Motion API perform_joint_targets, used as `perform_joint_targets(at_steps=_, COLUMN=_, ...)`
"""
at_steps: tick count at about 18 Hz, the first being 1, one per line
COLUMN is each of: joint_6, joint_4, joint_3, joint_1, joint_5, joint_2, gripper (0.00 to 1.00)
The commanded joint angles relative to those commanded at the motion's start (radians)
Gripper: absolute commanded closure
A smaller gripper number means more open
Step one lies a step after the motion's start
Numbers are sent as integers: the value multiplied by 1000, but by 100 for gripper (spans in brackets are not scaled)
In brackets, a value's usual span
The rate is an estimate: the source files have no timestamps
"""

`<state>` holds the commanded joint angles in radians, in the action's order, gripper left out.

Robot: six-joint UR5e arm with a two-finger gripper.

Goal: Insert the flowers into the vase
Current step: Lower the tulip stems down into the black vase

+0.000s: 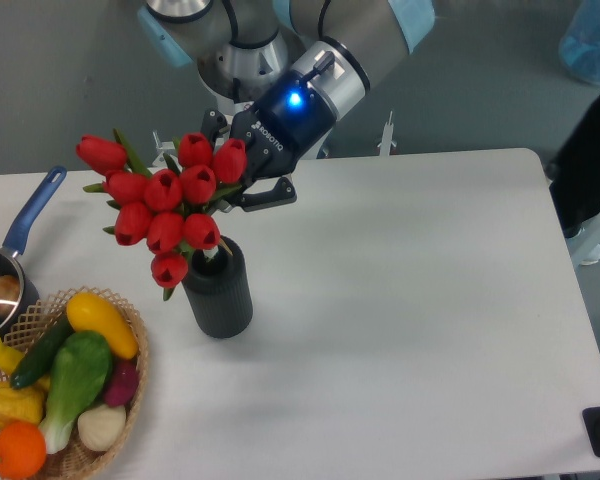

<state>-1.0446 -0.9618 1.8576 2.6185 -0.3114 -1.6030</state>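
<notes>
Far to the left of the jaws and lower in the view, a blue-handled saucepan [10, 265] is sitting at the desk's edge, with something pale and brownish lying inside it that is too cut off to name. Below it, still well left of the jaws, a wicker basket [130, 345] is holding a yellow squash, a dark green cucumber, a pale green leafy vegetable, a purple piece, a white bulb and an orange.

Just left of the jaws, the flowers [165, 205] are hanging as a tight bunch of red tulip heads leaning to the left, their green stems running back toward the jaws. Directly beneath the bunch and a little below the jaws, the vase [218, 292] is standing upright on the desk, dark grey and ribbed; the lowest blooms are overlapping its mouth, and whether any stem is actually reaching inside cannot be told.

The gripper [242, 190] is reaching down from the upper arm with a blue light glowing on its body. The jaws are sitting closed around the stems, holding the bunch at the vase's mouth.

The white desk [420, 320] is stretching away to the right of the jaws. Behind it a grey wall is showing, and a dark figure is standing at the far right edge.
</notes>
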Motion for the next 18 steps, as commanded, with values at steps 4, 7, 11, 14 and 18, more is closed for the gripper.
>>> perform_joint_targets(at_steps=4, joint_6=-40, joint_4=0, joint_3=31, joint_1=0, joint_5=0, joint_2=-3, gripper=100)
perform_joint_targets(at_steps=7, joint_6=-93, joint_4=0, joint_3=69, joint_1=-2, joint_5=0, joint_2=-11, gripper=100)
perform_joint_targets(at_steps=11, joint_6=-178, joint_4=0, joint_3=121, joint_1=-2, joint_5=2, joint_2=-26, gripper=100)
perform_joint_targets(at_steps=14, joint_6=-201, joint_4=-2, joint_3=127, joint_1=-15, joint_5=0, joint_2=-57, gripper=100)
perform_joint_targets(at_steps=18, joint_6=-209, joint_4=-2, joint_3=129, joint_1=-17, joint_5=-3, joint_2=-80, gripper=98)
